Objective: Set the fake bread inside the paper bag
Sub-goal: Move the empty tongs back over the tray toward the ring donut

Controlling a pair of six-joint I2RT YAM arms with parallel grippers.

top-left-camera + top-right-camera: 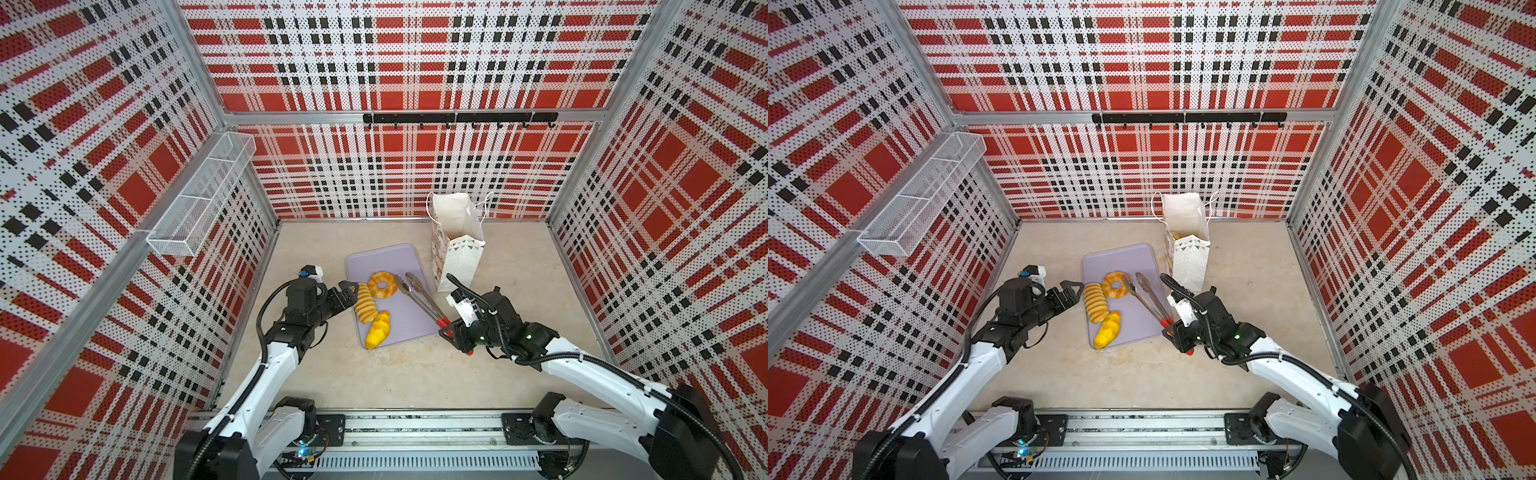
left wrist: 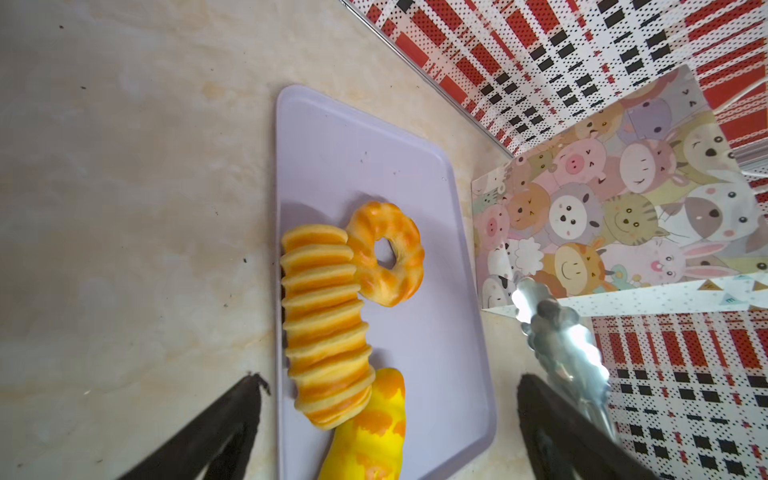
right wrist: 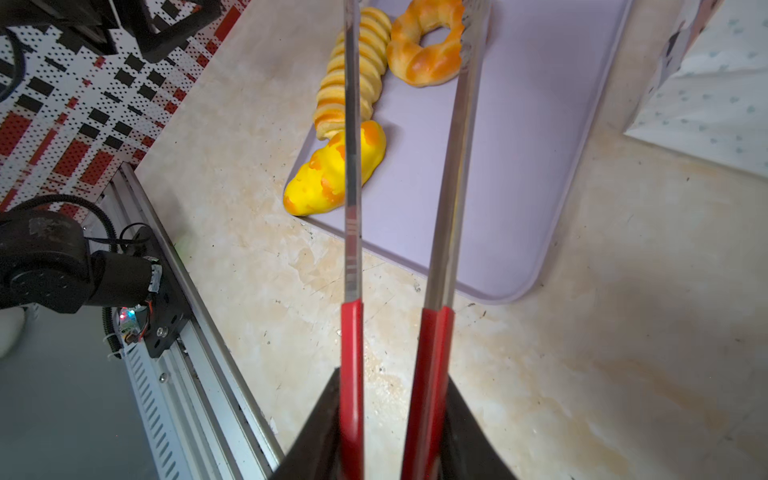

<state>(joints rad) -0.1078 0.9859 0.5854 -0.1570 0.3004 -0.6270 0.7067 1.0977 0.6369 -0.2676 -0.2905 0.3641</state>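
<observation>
Partway through, probably past the middle, judging by how little sits on the tray [image 1: 386, 259]

Left to move, three breads:
- ring doughnut [image 1: 382, 284] near the tray's middle
- ribbed loaf [image 1: 364, 306] along the tray's left edge, touching the doughnut
- yellow bun [image 1: 378, 330] at the tray's near left corner, touching the loaf's near end, tip poking over the rim toward the counter [image 1: 374, 382]

Already done, as far as visible: one golden piece [image 1: 1177, 235] glimpsed inside the paper bag [image 1: 463, 259] in a top view; rest of the inside hidden, so no count possible

Paper bag upright, mouth open, just beyond the tray's far right corner; touching the tray or not, cannot tell

Right hand [image 1: 451, 332] at the tray's near right corner, clamped on the red handles of the tongs [image 1: 419, 297]. Tongs reaching over the tray's right half, arms apart, tips next to the doughnut, nothing pinched between them

Left hand [image 1: 351, 294] just off the tray's left edge beside the ribbed loaf, fingers [image 2: 232, 415] spread wide, empty, no contact seen

Remaining work, as a guess: pinch, carry and drop into the bag three more times, doughnut likely first since closest to the tips
</observation>
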